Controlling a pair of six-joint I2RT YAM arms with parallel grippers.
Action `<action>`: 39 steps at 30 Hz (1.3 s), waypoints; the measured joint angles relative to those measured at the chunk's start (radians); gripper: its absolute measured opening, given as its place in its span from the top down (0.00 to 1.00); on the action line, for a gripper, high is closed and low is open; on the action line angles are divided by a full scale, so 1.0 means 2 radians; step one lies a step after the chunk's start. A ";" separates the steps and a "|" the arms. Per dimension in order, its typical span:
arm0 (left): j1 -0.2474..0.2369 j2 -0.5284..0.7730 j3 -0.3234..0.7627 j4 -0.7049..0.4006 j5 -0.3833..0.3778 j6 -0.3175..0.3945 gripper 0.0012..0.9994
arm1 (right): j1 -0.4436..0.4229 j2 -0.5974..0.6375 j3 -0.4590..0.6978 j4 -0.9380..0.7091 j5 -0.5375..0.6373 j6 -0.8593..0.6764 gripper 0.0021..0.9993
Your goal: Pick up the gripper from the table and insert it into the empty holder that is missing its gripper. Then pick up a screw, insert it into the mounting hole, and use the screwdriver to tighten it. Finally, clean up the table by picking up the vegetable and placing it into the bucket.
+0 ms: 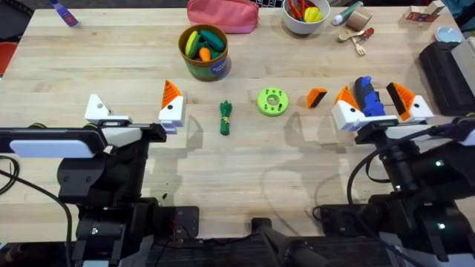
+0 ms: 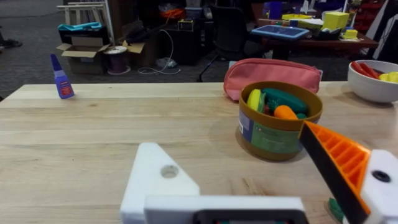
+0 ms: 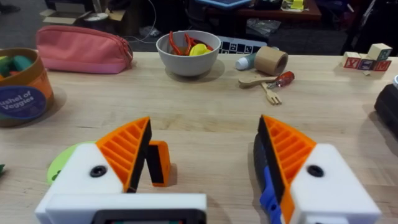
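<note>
The loose orange gripper point(image 1: 316, 97) point(image 3: 158, 163) lies on the table, just left of my right gripper point(image 1: 372, 98) point(image 3: 204, 121). That gripper is open, both orange pads fitted. The blue screwdriver point(image 1: 364, 96) point(image 3: 268, 196) lies between its fingers, close to the right-hand one. My left gripper point(image 1: 133, 110) point(image 2: 230, 140) is open with nothing in it. Its left finger is the bare white holder point(image 1: 96, 107) point(image 2: 163, 180); the other finger carries an orange wedge. The dark green vegetable point(image 1: 225, 117) lies between the arms. The bucket point(image 1: 204, 68) point(image 2: 277, 134), holding toy vegetables, stands behind it.
A lime-green disc with holes point(image 1: 272, 101) point(image 3: 59, 168) sits left of the loose gripper. Along the far edge are a pink pouch point(image 1: 223, 15), a white bowl point(image 1: 304, 18), a tape roll and a wooden fork. A blue glue bottle point(image 1: 63, 12) lies far left. A dark box point(image 1: 445, 63) is at the right.
</note>
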 joint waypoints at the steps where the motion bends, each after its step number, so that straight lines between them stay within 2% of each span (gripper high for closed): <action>1: 0.000 0.000 0.000 0.000 0.000 0.000 0.01 | 0.000 0.000 0.000 0.000 0.000 0.000 0.01; 14: 0.000 0.000 0.000 0.003 -0.001 0.000 0.01 | 0.000 0.000 0.000 0.006 0.000 0.000 0.01; 20: 0.000 0.000 0.002 0.073 -0.002 0.003 0.01 | 0.000 0.000 0.007 0.022 0.000 0.000 0.01; 23: 0.000 0.000 0.018 0.067 -0.010 0.010 0.01 | 0.000 0.000 0.035 0.010 0.000 0.000 0.01; 27: 0.000 0.022 0.086 0.022 -0.025 0.020 0.01 | 0.000 0.010 0.105 -0.034 0.000 0.000 0.01; 31: 0.000 0.087 0.183 -0.039 -0.030 0.029 0.01 | 0.000 0.052 0.184 -0.099 0.000 0.000 0.01; 39: 0.000 0.284 0.355 -0.195 -0.032 0.035 0.01 | 0.000 0.218 0.330 -0.245 -0.001 0.000 0.01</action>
